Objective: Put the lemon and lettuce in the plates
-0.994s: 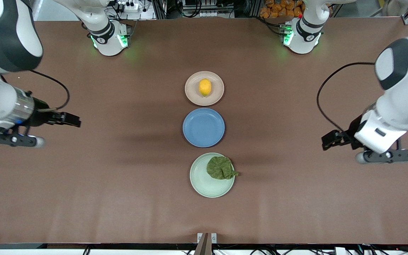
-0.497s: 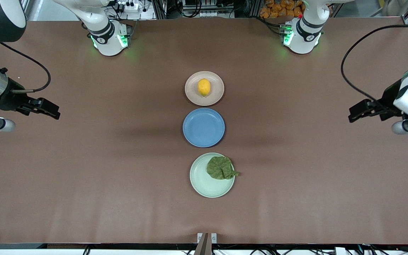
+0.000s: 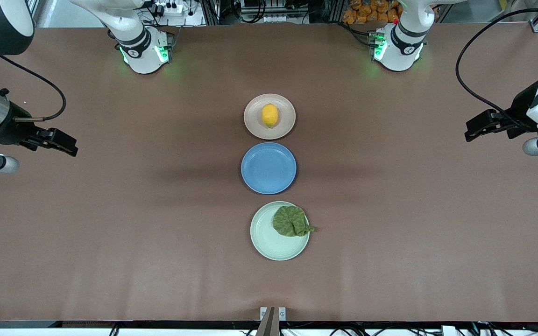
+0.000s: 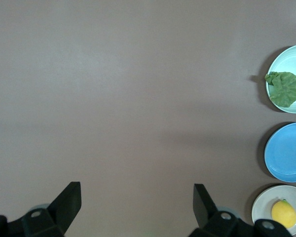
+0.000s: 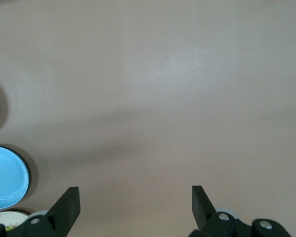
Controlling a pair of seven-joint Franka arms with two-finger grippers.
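The lemon lies in the middle of the beige plate, upper centre of the front view. The lettuce lies on the mint plate, lower centre, sitting toward the rim at the left arm's end of the counter, with its pointed stem poking just over that rim. A blue plate sits bare between the two plates.

Both items look placed, so the step in hand is judged to be the retreat. The left gripper hangs over the counter at the right edge of the front view, jaws apart and holding nothing, as the left wrist view shows with its two fingers spread wide. The right gripper hangs over the counter at the left edge, jaws likewise apart and bare.

To finish well, keep both arms high and well apart from the row of plates, so no cable or finger brushes a rim. The overhanging lettuce stem is the one weak spot: a nudge could tip the light leaf off.
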